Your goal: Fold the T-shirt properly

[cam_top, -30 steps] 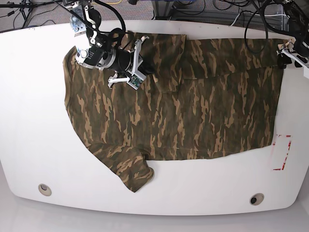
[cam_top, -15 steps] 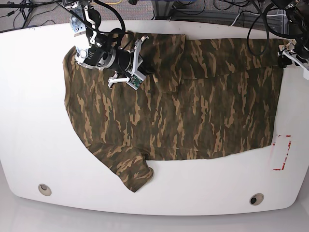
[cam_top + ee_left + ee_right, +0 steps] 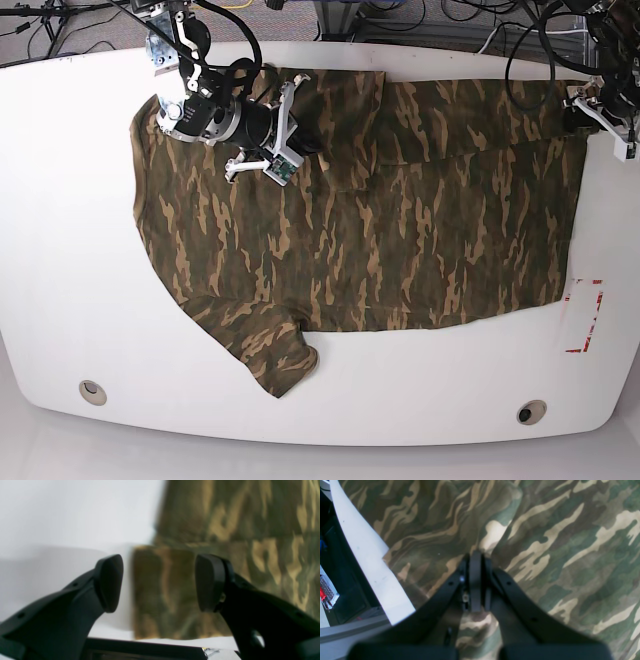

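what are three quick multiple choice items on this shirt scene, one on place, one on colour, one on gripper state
1. Where does the loose sleeve of the T-shirt point?
A. toward the table's near edge
B. over the far edge
C. under the left gripper

2. What colour is the table?
A. black
B. white
C. wooden brown

3. How do the grippers stand?
A. both open
B. left shut, right open
C. left open, right shut

Key: 1 A, the sleeve lies at the shirt's lower left corner in the base view. 2 B, bare white surface surrounds the cloth. 3 C, the left gripper shows a wide gap, while the right gripper has its pads pressed together.
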